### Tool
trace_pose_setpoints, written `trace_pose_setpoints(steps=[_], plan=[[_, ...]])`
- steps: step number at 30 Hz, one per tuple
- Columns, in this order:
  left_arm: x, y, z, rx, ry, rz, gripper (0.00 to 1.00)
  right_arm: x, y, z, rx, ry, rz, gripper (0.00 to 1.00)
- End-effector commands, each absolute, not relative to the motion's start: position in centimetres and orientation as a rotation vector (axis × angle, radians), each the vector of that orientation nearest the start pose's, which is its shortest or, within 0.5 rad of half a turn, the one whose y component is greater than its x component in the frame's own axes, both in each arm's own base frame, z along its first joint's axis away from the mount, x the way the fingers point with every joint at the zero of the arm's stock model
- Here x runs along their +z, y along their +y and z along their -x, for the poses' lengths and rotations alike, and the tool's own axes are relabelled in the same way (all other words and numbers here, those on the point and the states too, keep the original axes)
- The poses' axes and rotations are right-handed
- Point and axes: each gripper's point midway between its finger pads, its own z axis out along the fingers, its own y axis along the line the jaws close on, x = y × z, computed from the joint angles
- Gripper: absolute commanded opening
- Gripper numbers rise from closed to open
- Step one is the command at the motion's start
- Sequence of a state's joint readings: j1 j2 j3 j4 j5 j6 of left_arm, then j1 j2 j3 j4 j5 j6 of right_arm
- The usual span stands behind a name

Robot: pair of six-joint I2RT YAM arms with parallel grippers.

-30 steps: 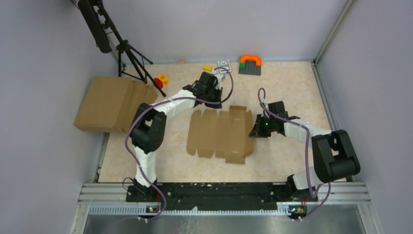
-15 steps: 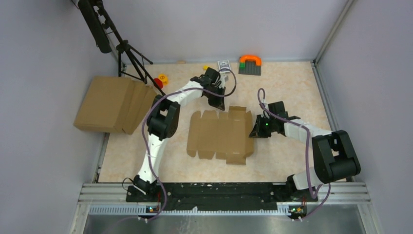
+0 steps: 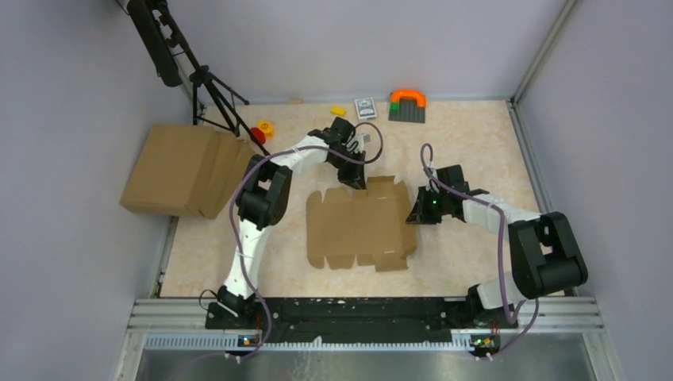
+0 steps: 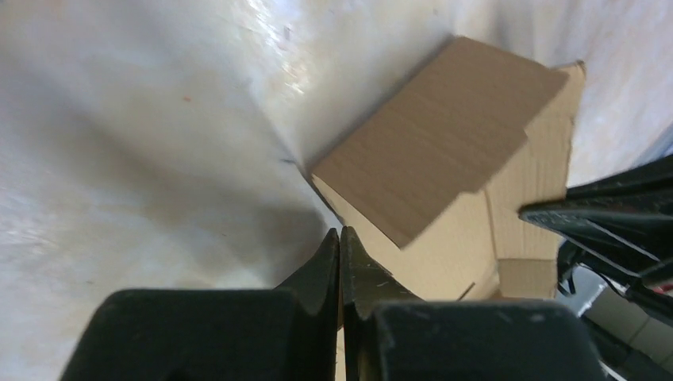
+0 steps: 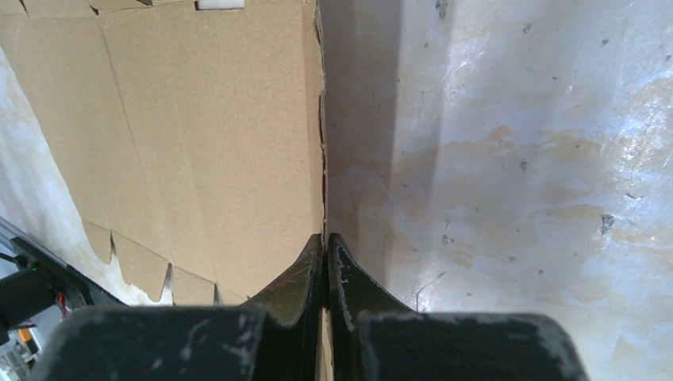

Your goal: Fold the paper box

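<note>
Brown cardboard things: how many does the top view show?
2. The paper box lies in the middle of the table; the pile of flat cardboard sits at its left edge. Sheets within it may be hidden.

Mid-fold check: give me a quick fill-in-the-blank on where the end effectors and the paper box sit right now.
1. The left end effector and the right end effector both have their jaws ___.
2. The right end effector meets the paper box at its ___ edge.
3. The left end effector is at the paper box's ___ edge.
4. The pile of flat cardboard lies to the paper box's ___.
Missing words: shut; right; far; left.
</note>
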State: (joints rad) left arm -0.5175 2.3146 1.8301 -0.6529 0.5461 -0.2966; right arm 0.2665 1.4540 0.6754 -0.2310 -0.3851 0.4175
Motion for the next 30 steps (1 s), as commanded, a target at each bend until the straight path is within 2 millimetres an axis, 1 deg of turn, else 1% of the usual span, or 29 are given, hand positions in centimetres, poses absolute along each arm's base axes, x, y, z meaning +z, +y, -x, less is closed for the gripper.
trace_pose_setpoints(steps=[1,5,8,9,10,12,15,17,22,25,26,28,29,30], plan=[[7.9,-34.5,-37.0,-1.098,2.688,-0.520,0.00,4.1,15.5,-28.1,0.690,2.594,-0.070,0.00],[7.5,-33.4,-35.6,-1.059,2.706,-0.502,0.00,4.0,15.4,-28.1,0.684,2.594,-0.079,0.00],[7.7,-33.1,-35.0,-1.065,2.661,-0.473,0.00,3.8,15.4,-28.0,0.687,2.595,-0.090,0.00],[7.2,-32.8,-34.6,-1.069,2.652,-0.456,0.00,3.8,15.4,-28.0,0.688,2.595,-0.094,0.00],[7.3,-33.0,-34.6,-1.093,2.620,-0.449,0.00,3.8,15.5,-28.0,0.692,2.593,-0.092,0.00],[6.1,-32.8,-33.8,-1.121,2.637,-0.420,0.00,3.9,15.6,-28.1,0.697,2.589,-0.098,0.00],[4.1,-32.7,-33.6,-1.106,2.683,-0.393,0.00,4.1,15.7,-28.2,0.708,2.586,-0.103,0.00],[3.2,-32.5,-33.7,-1.086,2.703,-0.381,0.00,4.1,15.8,-28.1,0.716,2.586,-0.103,0.00],[1.6,-32.0,-34.2,-1.018,2.739,-0.351,0.00,4.3,15.7,-27.8,0.713,2.584,-0.097,0.00],[0.8,-31.7,-34.1,-0.986,2.767,-0.339,0.00,4.4,15.6,-27.7,0.707,2.585,-0.093,0.00],[0.7,-31.6,-34.1,-0.979,2.771,-0.335,0.00,4.5,15.5,-27.7,0.698,2.582,-0.089,0.02],[0.6,-31.5,-34.1,-0.972,2.773,-0.334,0.00,5.0,15.4,-27.9,0.688,2.561,-0.070,0.22],[0.6,-31.5,-34.1,-0.969,2.774,-0.335,0.00,5.2,15.1,-28.1,0.661,2.552,-0.077,0.29],[0.6,-31.5,-34.1,-0.965,2.774,-0.337,0.00,5.5,14.7,-28.4,0.627,2.545,-0.081,0.33]])
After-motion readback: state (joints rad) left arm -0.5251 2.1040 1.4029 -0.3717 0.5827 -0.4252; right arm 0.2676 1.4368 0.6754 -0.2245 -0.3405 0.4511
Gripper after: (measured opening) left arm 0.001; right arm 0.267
